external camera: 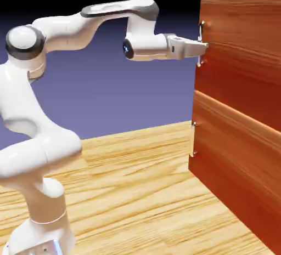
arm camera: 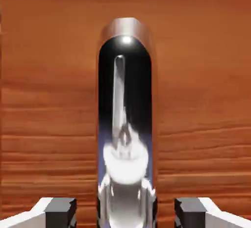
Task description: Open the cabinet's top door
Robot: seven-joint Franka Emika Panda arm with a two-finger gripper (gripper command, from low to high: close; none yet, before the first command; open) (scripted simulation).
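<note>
The cabinet (external camera: pixel 241 111) stands at the exterior view's right, its front made of two stacked reddish-brown panels. The top door (external camera: pixel 244 34) has a slim silver bar handle (external camera: pixel 202 41) at its left edge. My gripper (external camera: pixel 201 47) reaches level from the left and sits right at that handle. In the hand view the handle (arm camera: pixel 126 124) fills the middle, shiny and upright, against the door's wood (arm camera: pixel 206 75). Both fingertips (arm camera: pixel 61 211) stand either side of the handle with a gap of wood showing on each side. The gripper is open around the handle.
The lower panel (external camera: pixel 236 155) carries its own silver handle (external camera: pixel 193 139) below my hand. The wooden table (external camera: pixel 142 193) stretches in front of the cabinet. My arm's base (external camera: pixel 41 232) stands at the lower left.
</note>
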